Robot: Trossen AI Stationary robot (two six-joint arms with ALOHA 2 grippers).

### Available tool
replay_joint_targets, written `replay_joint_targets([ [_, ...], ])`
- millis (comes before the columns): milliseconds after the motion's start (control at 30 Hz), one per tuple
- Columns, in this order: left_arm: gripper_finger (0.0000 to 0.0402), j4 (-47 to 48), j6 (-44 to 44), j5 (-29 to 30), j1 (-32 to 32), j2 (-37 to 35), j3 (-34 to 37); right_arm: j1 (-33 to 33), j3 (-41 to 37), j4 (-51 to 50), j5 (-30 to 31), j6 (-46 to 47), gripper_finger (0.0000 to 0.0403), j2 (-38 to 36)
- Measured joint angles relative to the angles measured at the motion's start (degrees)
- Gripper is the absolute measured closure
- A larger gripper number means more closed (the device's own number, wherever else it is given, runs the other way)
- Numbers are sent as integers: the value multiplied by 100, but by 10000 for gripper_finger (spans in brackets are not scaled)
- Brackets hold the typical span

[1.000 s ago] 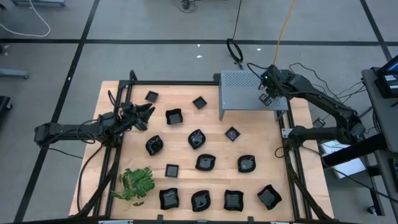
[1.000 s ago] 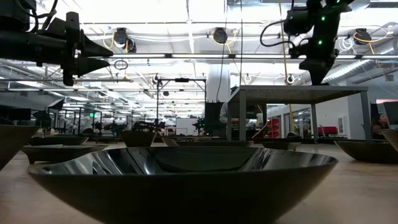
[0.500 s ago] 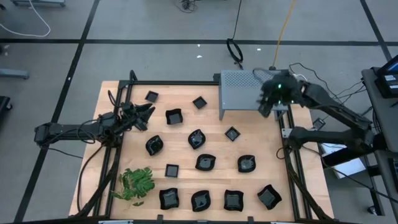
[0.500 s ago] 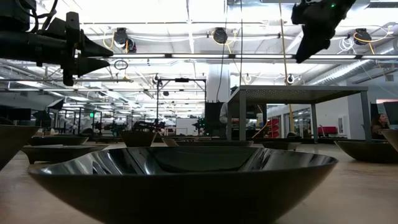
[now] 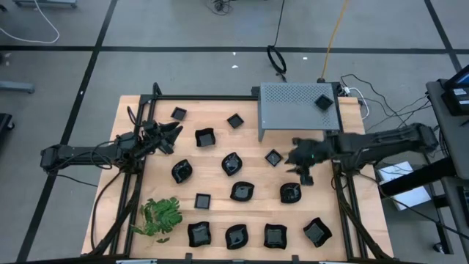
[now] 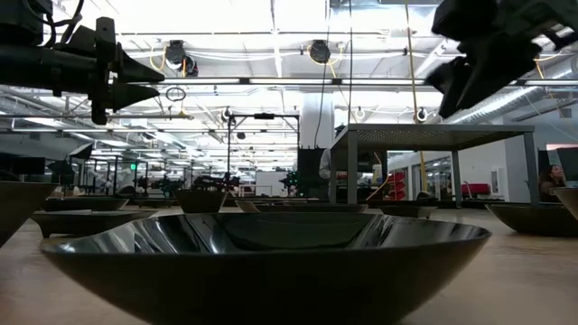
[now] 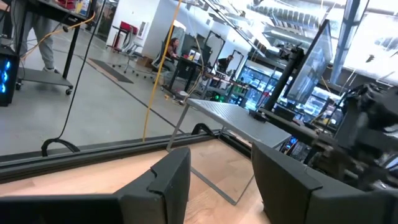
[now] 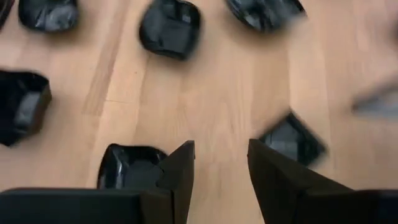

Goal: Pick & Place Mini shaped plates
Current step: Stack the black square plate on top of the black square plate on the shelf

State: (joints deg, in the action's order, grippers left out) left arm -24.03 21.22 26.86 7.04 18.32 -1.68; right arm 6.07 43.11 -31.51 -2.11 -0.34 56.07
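Now that one small glossy black square plate (image 5: 323, 102) is resting on the grey perforated metal box (image 5: 297, 110), the right gripper (image 5: 302, 158), empty, has swung down over the remaining plates (image 5: 291, 193). At its wrist, the fingers (image 8: 180, 168) are gaping apart above bare wood between dishes.

Table (image 5: 220, 176): pale wood, smooth planks with visible grain, matt. Plates (image 5: 240, 191): black, glossy, catching highlights; nearest one in low view mirror-slick (image 6: 271, 248). Box (image 5: 293, 106): grey perforated metal, dull sheen. Sprig (image 5: 161, 216): green, leafy, matt. Table frame (image 5: 344, 198): black metal bars. Right gripper (image 8: 221, 163): fingers of matt black plastic.
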Motion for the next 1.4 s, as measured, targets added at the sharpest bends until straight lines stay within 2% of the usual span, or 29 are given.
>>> replay_joint_targets([
  [100, 229, 0, -1, -1, 1, 0, 1, 478, -207, 511, 351, -919, 267, 251],
  [233, 229, 0, -1, 1, 1, 0, 0, 843, -356, 691, 785, -2132, 267, 741],
  [433, 229, -1, 0, 0, -1, 0, 1, 851, -620, 1366, 2268, -3317, 267, 1531],
  [500, 229, -2, -1, 1, -1, -2, 1, 767, -667, 1691, 2478, -3632, 267, 1775],
  [833, 229, -2, 1, 1, 1, -2, 1, 545, -674, 1795, 2030, -3959, 267, 2491],
  [1000, 229, 0, -1, 1, -1, 0, 1, 279, -673, 1994, 2012, -4090, 267, 2752],
  [1267, 229, 0, -1, 1, 1, 0, -1, -55, -664, 2112, 1985, -4089, 269, 2831],
  [1400, 229, -1, -1, 1, -1, 0, 0, -153, -664, 2086, 1985, -3835, 286, 2834],
])
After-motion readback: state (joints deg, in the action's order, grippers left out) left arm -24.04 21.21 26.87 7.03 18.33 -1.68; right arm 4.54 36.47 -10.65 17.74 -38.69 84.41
